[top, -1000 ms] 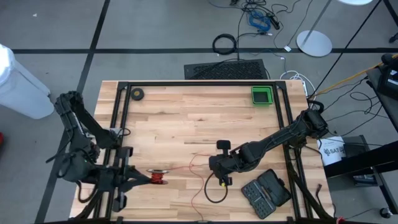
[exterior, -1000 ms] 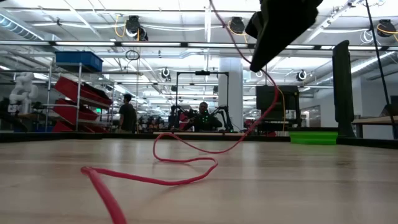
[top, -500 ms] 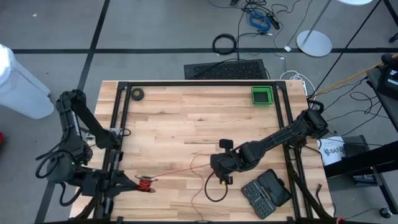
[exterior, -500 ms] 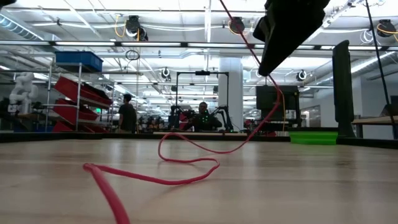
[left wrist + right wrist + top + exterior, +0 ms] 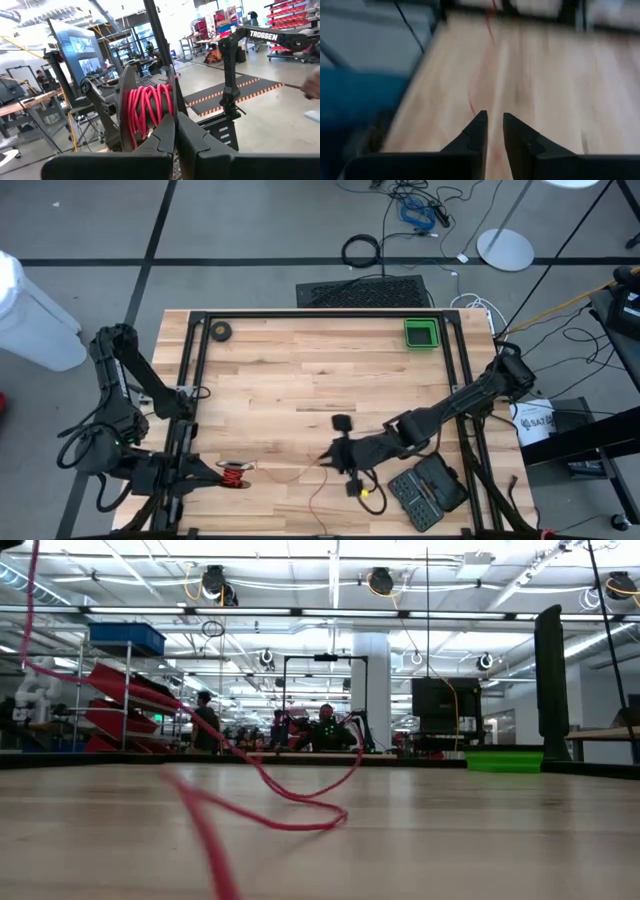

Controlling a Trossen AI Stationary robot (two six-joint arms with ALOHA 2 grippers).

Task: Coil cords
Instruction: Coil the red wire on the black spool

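The cords are a thin red wire, partly wound on a small clear-flanged spool (image 5: 150,112) (image 5: 233,473) near the table's near left corner. The rest of the wire (image 5: 285,474) trails slack to the right across the wood and lies in loops (image 5: 300,822). My left gripper (image 5: 215,473) is shut on the spool. My right gripper (image 5: 328,458) hangs over the wire near the table's near middle, pointing left and slanting down. Its fingers (image 5: 479,131) stand a little open with only wood between them. The wire (image 5: 470,105) lies ahead of them. My left gripper pinches one flange of the spool (image 5: 173,107) by its rim, between its two fingers. The fingers come about level from the table's left side. The spool stands on edge in the hold, clear of the table, its red windings (image 5: 147,115) beside the fingers.
A green tray (image 5: 421,333) stands at the far right and a small dark tape roll (image 5: 220,331) at the far left. An open black tool case (image 5: 428,490) lies at the near right, close to my right arm. Black frame rails (image 5: 195,380) run along both sides.
My left gripper has carried the spool a little toward the table's left edge. My right gripper has risen out of the low view, tipped up and gone slightly left. The wire that ran up to it has dropped and now rises toward the spool instead.
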